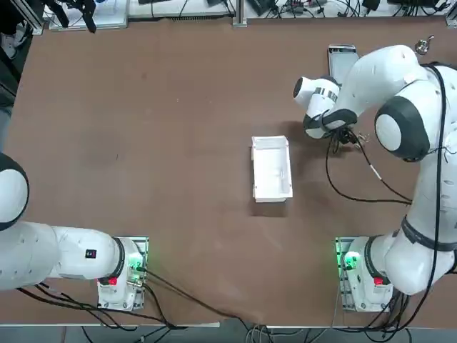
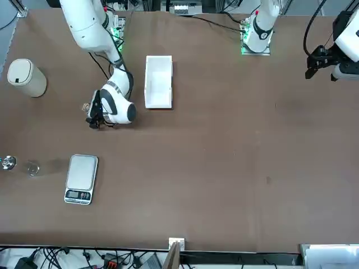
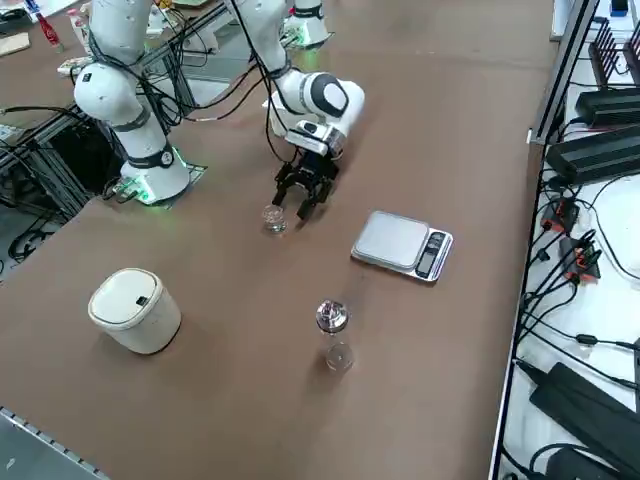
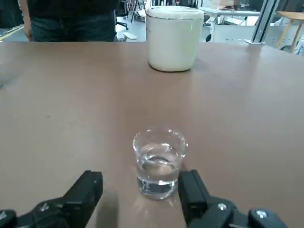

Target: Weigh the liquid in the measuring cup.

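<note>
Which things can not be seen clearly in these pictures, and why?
- Measuring cup: only faintly visible beside the right gripper in the top view.
- Scale: display digits too small in the front view; partly covered by the arm in the top view.
- Right gripper: open beside the cup; bottom edge cuts it in the right wrist view.

right arm: stretched out and bent down low toward the desk
wrist: tipped so the fingers slant downward
right gripper: fingers spread wide apart, nothing clamped, just above the desk
</note>
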Tool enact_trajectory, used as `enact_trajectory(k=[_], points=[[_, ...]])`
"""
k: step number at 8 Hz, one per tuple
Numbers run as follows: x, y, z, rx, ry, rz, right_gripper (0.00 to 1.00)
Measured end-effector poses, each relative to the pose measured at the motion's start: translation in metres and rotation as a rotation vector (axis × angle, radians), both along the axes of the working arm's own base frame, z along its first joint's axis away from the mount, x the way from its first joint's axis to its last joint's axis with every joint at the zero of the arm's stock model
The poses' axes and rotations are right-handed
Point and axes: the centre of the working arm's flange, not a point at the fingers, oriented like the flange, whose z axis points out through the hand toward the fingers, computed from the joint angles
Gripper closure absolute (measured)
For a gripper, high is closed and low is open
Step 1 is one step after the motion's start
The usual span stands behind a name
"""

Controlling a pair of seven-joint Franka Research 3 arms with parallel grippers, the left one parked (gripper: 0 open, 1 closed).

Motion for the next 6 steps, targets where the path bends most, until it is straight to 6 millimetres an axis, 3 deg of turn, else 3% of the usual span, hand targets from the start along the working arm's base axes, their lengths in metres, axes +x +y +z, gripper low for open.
enact_trajectory(k=[6], points=[[-0.012,-0.025,-0.016,-0.032,0.031,-0.032,0.04]])
